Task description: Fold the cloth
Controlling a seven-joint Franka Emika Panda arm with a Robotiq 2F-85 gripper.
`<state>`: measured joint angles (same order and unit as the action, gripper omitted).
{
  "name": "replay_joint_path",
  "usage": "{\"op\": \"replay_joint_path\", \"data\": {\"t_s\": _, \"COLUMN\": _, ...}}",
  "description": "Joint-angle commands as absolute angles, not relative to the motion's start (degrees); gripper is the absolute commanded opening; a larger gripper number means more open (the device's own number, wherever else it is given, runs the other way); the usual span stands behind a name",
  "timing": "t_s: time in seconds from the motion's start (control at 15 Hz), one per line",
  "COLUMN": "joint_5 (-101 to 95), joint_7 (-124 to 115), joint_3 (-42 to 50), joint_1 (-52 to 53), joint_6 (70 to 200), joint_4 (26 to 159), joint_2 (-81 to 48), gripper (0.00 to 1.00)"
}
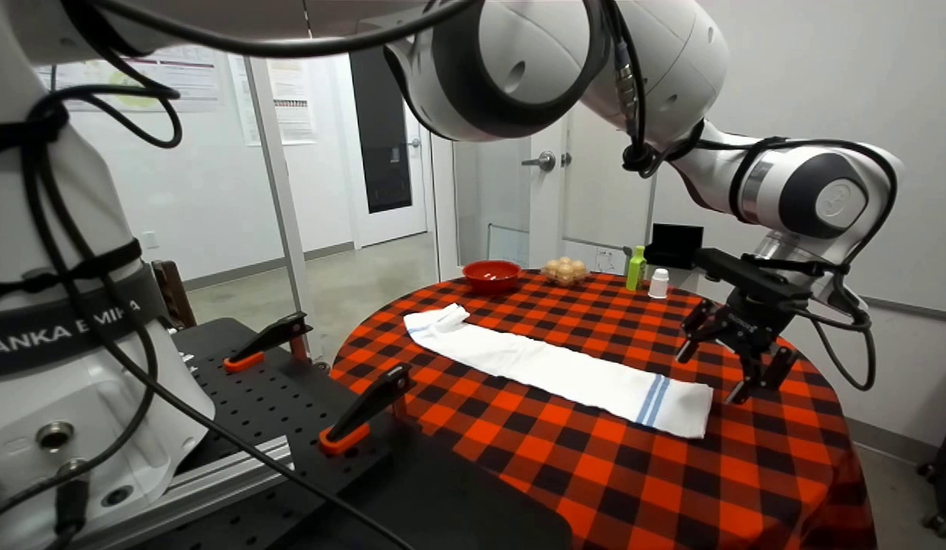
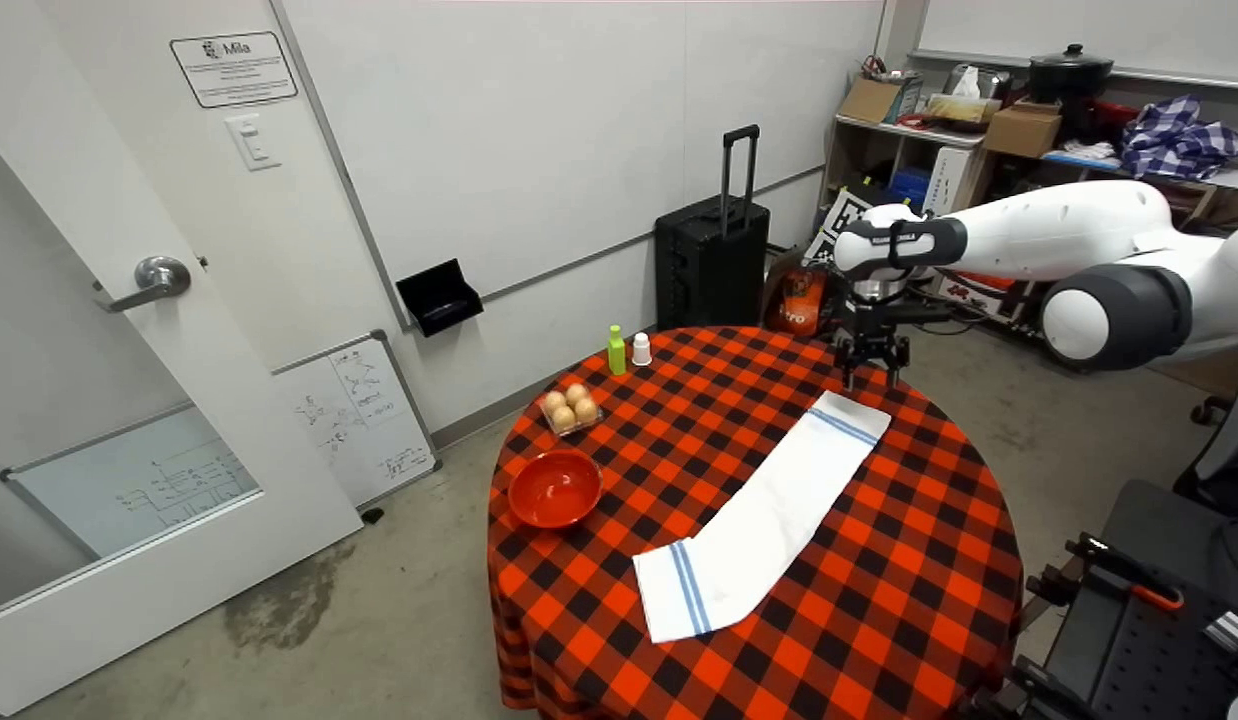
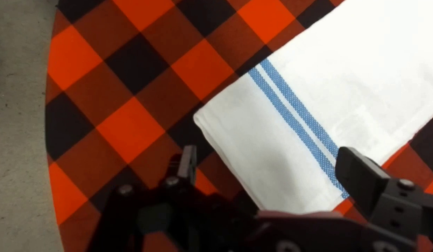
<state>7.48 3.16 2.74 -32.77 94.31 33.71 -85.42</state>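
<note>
The cloth [image 1: 549, 365] is a long narrow white strip lying across the table in both exterior views [image 2: 779, 505]. Blue stripes cross it near both ends. Its end toward the red bowl bends to one side, with a raised fold in an exterior view. The other end lies flat and straight. My gripper [image 1: 708, 374] is open and empty, above the table by that flat end, also in an exterior view [image 2: 871, 382]. In the wrist view the gripper's fingers [image 3: 267, 155] stand wide apart, with the striped end of the cloth [image 3: 286, 140] below and between them. The cloth's lower corner is hidden by the gripper.
A red-and-black checkered tablecloth [image 2: 669, 460] covers the round table. A red bowl [image 2: 555, 488], a pack of eggs [image 2: 571, 408], a green bottle [image 2: 616, 352] and a white bottle [image 2: 641, 350] stand along the edge. Clamps [image 1: 366, 409] sit on the robot's black base plate.
</note>
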Motion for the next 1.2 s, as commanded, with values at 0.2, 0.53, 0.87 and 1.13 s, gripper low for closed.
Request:
{"op": "replay_joint_path", "data": {"t_s": 0.2, "joint_5": 7.9, "joint_7": 0.8, "joint_3": 2.8, "joint_1": -32.5, "joint_6": 99.6, "joint_4": 36.2, "joint_2": -85.5, "gripper": 1.0}}
{"op": "replay_joint_path", "data": {"t_s": 0.53, "joint_5": 7.7, "joint_7": -1.4, "joint_3": 3.3, "joint_1": -31.8, "joint_6": 103.1, "joint_4": 39.5, "joint_2": -85.6, "gripper": 1.0}}
{"op": "replay_joint_path", "data": {"t_s": 0.87, "joint_5": 7.6, "joint_7": -2.5, "joint_3": 3.8, "joint_1": -31.0, "joint_6": 104.9, "joint_4": 41.3, "joint_2": -85.6, "gripper": 1.0}}
{"op": "replay_joint_path", "data": {"t_s": 1.13, "joint_5": 7.6, "joint_7": -2.7, "joint_3": 4.0, "joint_1": -30.5, "joint_6": 105.4, "joint_4": 42.2, "joint_2": -85.7, "gripper": 1.0}}
